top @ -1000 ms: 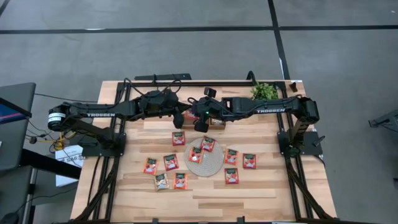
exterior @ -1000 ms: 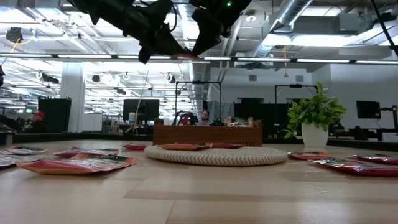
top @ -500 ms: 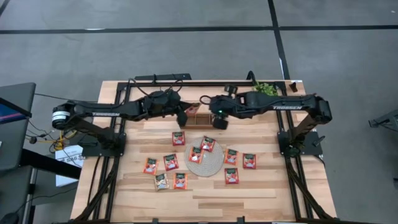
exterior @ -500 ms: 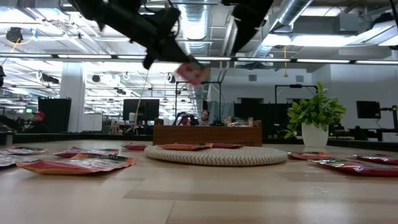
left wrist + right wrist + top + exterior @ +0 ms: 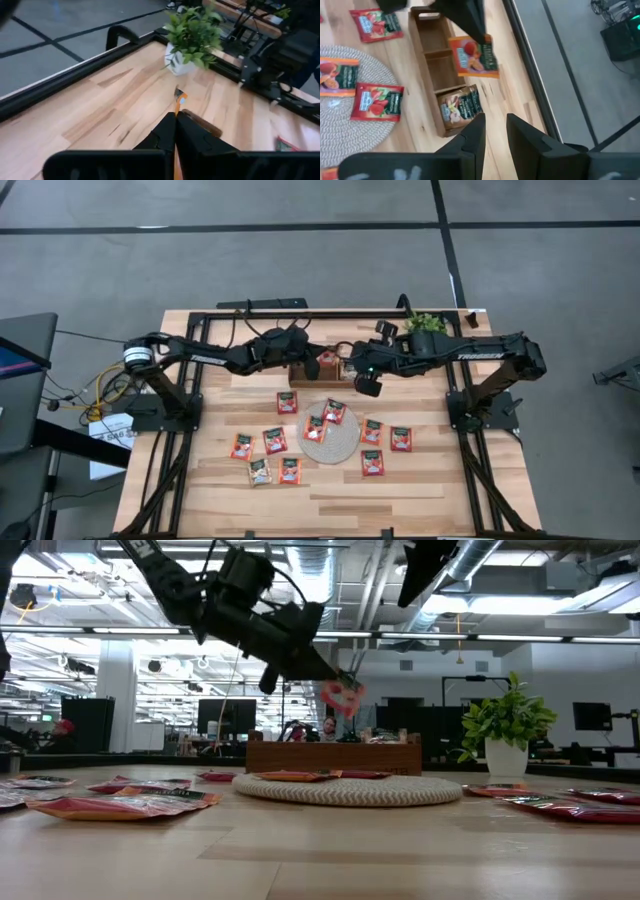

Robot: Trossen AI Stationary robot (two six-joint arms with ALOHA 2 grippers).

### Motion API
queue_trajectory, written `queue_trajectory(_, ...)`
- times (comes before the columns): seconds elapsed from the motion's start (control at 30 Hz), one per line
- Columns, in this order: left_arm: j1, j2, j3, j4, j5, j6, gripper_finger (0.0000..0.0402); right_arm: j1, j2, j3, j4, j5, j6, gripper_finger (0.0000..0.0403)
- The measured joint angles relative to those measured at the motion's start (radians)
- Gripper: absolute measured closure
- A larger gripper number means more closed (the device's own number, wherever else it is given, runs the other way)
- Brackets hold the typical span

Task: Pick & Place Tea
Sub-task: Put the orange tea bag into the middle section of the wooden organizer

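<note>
My left gripper (image 5: 316, 366) is shut on one red-orange tea sachet (image 5: 473, 56) above the brown wooden tray (image 5: 422, 55) at the table's far middle. One end compartment of the tray holds another sachet (image 5: 462, 106). My right gripper (image 5: 493, 131) hangs a little to the right of the tray, higher up. It is open, with nothing between its fingers. Several more sachets (image 5: 275, 440) lie flat on the table around the round mat (image 5: 338, 446), and two lie on it. My left gripper pinches the sachet's upper edge (image 5: 479, 40) between its two fingertips (image 5: 333, 673). The fingers slant down toward the table's right. The sachet hangs tilted past the fingertips (image 5: 342, 697), clear above the tray, and shows edge-on in the left wrist view (image 5: 179, 101).
A potted plant (image 5: 425, 326) stands at the far right corner, behind my right arm. The black frame rail (image 5: 300, 313) runs along the far edge. Bare wood lies near the table's front edge (image 5: 330, 500).
Both grippers met at the sachet high over the tray. My right gripper has come away from it, going up and toward the table's right. My left gripper has carried the sachet down and to the right, over the tray.
</note>
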Motion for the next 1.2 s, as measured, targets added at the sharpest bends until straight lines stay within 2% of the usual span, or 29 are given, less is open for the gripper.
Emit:
queue_trajectory(0.1, 0.0, 0.017, -0.019, 0.002, -0.001, -0.002, 0.0401, 0.009, 0.002, 0.0, -0.014, 0.004, 0.0, 0.0333)
queue_trajectory(0.33, -0.001, 0.028, -0.112, 0.145, -0.03, -0.027, 0.0401, 0.008, 0.009, -0.002, -0.011, 0.006, -0.006, 0.0333)
queue_trajectory(0.43, -0.001, 0.028, -0.138, 0.159, -0.038, -0.036, 0.0401, 0.002, 0.009, -0.002, -0.004, 0.006, -0.007, 0.0333)
queue_trajectory(0.87, -0.005, 0.125, -0.14, 0.32, -0.081, -0.054, 0.0401, 0.008, 0.009, -0.001, 0.04, 0.006, 0.0, 0.0333)
queue_trajectory(1.2, -0.006, 0.128, -0.139, 0.296, -0.081, -0.049, 0.0401, 0.008, 0.009, -0.001, 0.077, 0.007, -0.008, 0.0333)
